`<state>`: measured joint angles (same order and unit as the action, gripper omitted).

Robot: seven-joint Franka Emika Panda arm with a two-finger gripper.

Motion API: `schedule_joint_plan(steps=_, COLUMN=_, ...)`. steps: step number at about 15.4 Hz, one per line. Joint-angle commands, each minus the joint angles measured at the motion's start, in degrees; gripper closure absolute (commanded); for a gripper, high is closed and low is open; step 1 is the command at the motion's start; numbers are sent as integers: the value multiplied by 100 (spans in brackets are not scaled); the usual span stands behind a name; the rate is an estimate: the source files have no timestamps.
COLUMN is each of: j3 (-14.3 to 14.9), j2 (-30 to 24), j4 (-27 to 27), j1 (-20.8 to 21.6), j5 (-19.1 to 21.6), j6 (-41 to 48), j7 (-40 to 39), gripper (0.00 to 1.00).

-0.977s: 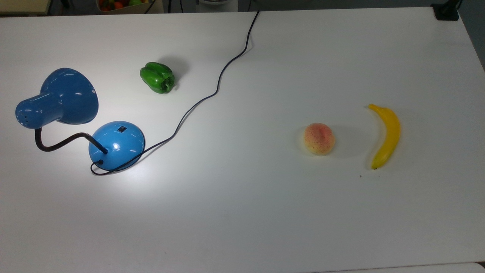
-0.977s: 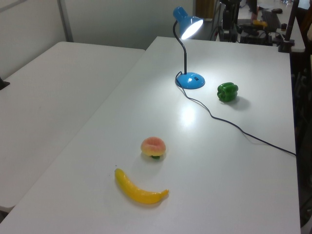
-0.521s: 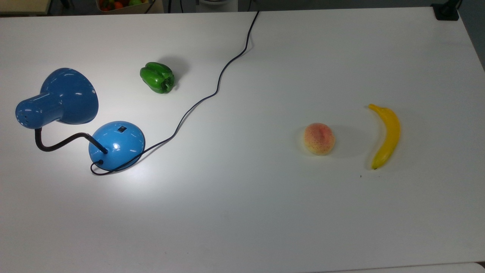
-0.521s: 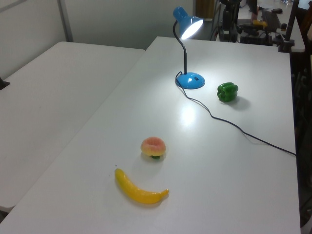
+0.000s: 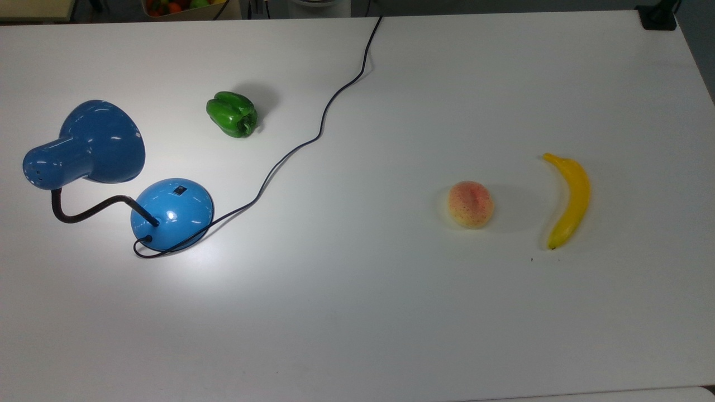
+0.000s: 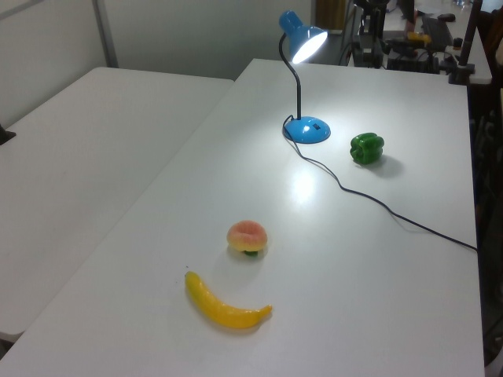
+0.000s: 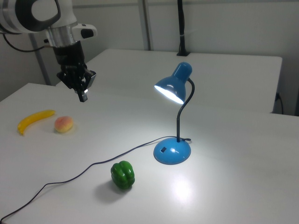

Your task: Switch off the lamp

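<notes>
The blue lamp (image 5: 173, 215) stands at the top view's left, its bell shade (image 5: 100, 142) held over the table by a black gooseneck. It is lit: the shade (image 7: 169, 91) glows and a bright patch lies on the table beside the base (image 7: 172, 151). A small black switch (image 5: 179, 190) sits on the domed base. The black cord (image 5: 321, 128) snakes off toward the far table edge. In the left view the lamp (image 6: 306, 129) is at the far end. My gripper (image 7: 82, 94) hangs in the air high above the table, far to the right view's left of the lamp, holding nothing.
A green bell pepper (image 5: 233, 114) lies near the lamp and cord. A peach (image 5: 471, 204) and a yellow banana (image 5: 568, 200) rest at the top view's right. A second white table (image 6: 86, 149) adjoins at the left view's left.
</notes>
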<state>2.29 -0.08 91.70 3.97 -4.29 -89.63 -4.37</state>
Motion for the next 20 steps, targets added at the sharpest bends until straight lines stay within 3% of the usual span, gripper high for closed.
schedule_joint_plan(steps=1, j3=8, j2=17, j4=15, j1=8, j5=51, j6=59, j7=-90, gripper=100)
schedule_joint_plan(steps=6, j3=17, j2=105, j4=374, j1=-97, j5=60, j6=-89, j7=32, gripper=100)
schedule_joint_plan(steps=11, j3=17, j2=157, j4=1173, j1=-440, j5=60, j6=-1361, j7=690, gripper=100)
schedule_joint_plan(steps=14, j3=17, j2=543, j4=1552, j1=-730, j5=60, j6=-2407, j7=1508, gripper=100)
schedule_joint_plan(steps=20, j3=17, j2=1062, j4=2151, j1=-1108, j5=60, j6=-4096, j7=1808, gripper=100)
